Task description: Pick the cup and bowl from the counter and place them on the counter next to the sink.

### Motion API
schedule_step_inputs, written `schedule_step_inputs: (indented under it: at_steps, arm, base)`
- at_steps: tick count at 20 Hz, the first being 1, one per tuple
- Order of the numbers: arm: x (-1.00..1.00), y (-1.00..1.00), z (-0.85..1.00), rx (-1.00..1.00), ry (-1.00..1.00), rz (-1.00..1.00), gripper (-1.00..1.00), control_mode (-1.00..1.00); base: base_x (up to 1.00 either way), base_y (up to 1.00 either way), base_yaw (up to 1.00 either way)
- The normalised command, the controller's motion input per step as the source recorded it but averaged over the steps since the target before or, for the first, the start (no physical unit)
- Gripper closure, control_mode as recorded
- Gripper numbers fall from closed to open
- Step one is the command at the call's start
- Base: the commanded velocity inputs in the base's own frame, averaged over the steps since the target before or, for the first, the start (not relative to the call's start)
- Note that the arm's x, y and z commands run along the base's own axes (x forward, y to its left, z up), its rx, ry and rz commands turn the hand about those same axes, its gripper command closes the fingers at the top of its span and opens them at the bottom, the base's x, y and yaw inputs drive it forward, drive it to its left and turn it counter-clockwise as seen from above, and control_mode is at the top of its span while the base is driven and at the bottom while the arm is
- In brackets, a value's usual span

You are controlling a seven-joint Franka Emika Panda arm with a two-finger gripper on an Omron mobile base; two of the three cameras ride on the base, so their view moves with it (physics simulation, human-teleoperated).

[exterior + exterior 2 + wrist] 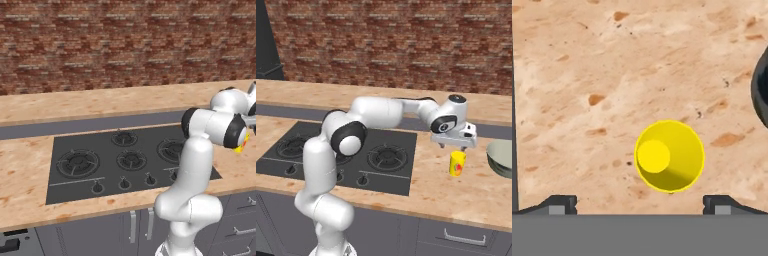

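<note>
The tan table [466, 197] carries a black stove top [336, 152]. To the right of the stove top sits the grey-green bowl [501, 157], and between them stands the yellow cup [457, 163], upright. Directly above the cup hangs the end effector [456, 146], spread wide, holding nothing.

- I see the cup [457, 163] upright on the counter [456, 195], right of the stove top [346, 155].
- The bowl [501, 157] sits right of the cup, apart.
- The gripper [456, 146] hangs above the cup.
</note>
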Motion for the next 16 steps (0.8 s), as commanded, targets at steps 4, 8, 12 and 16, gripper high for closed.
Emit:
schedule_step_inputs:
  at_steps: [4,8,12,16]
  arm:
    - [0.00,0.42,-0.04,0.00,0.04,0.04,-1.00,-1.00]
    - [0.01,0.16,-0.17,0.00,0.02,0.01,-1.00,-1.00]
    - [0.08,0.00,-0.30,0.00,0.01,0.00,-1.00,-1.00]
    - [0.15,0.00,-0.29,0.00,0.00,0.00,-1.00,-1.00]
  base:
    - [0.00,0.00,0.00]
    - [0.00,0.00,0.00]
    - [0.00,0.00,0.00]
    - [0.00,0.00,0.00]
